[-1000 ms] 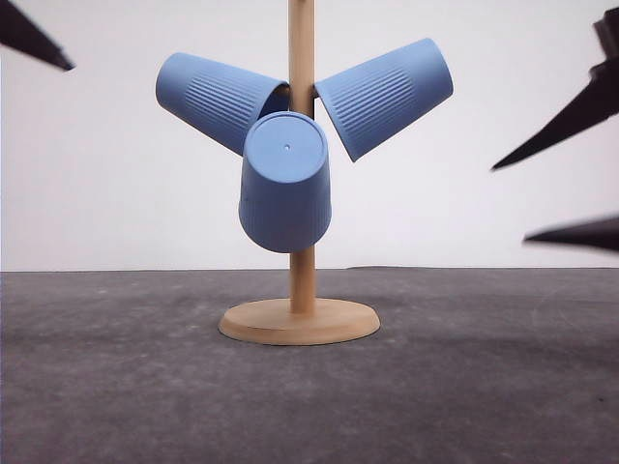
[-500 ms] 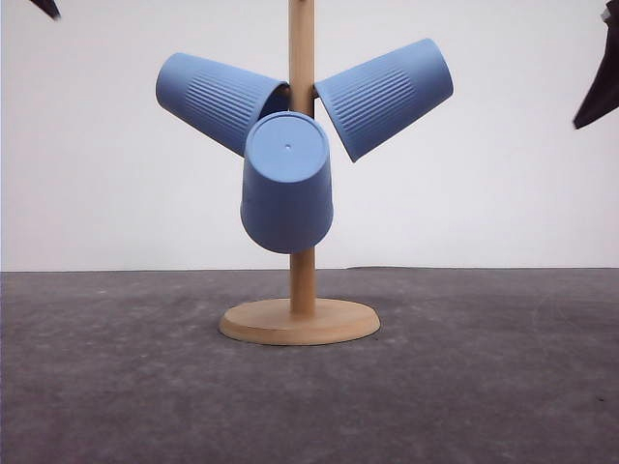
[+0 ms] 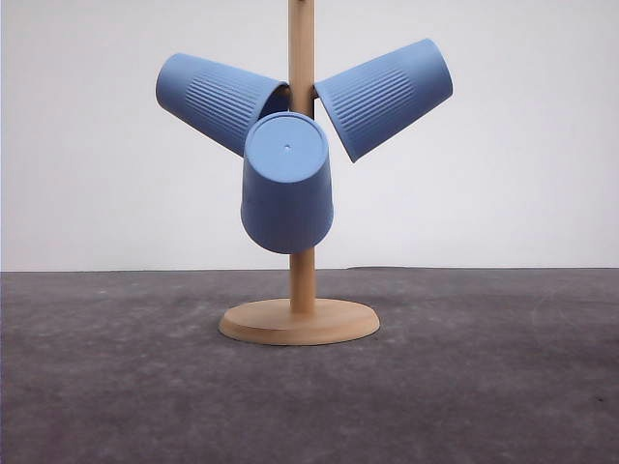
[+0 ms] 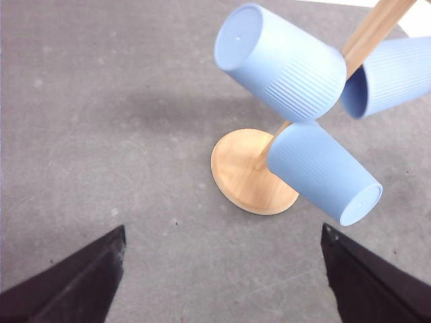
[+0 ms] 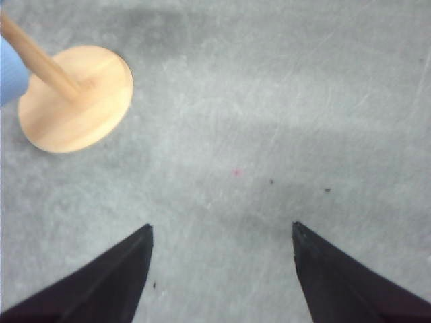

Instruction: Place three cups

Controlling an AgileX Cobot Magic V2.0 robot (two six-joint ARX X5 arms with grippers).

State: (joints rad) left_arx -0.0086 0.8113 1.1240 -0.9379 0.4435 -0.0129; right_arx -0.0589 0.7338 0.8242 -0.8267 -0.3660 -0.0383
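You are looking at all three cups hanging on the wooden peg stand (image 3: 301,193), which is standing upright on the dark grey bench (image 3: 116,387) on its round base. In the front view, the left cup (image 3: 215,100) is tilting up and away to the left of the post, with its mouth against the post and its closed bottom pointing outward. The right cup (image 3: 387,95) is mirroring it on the other side, angling up to the right. The front cup (image 3: 286,182) is hanging toward the camera, its flat bottom facing you and its mouth pointing down, covering the middle of the post. The three are crowding close together near the post; whether they are touching one another you cannot tell.

Your left pincer (image 4: 222,282) is standing wide open over bare bench, its dark fingers (image 4: 74,286) spread well apart and gripping nothing, with the stand and its cups just ahead of it. Your right pincer (image 5: 222,276) is likewise gaping wide and carrying nothing, its fingers (image 5: 101,282) hanging above bare bench, with the stand's base off to one side and a sliver of blue cup at the picture's edge.
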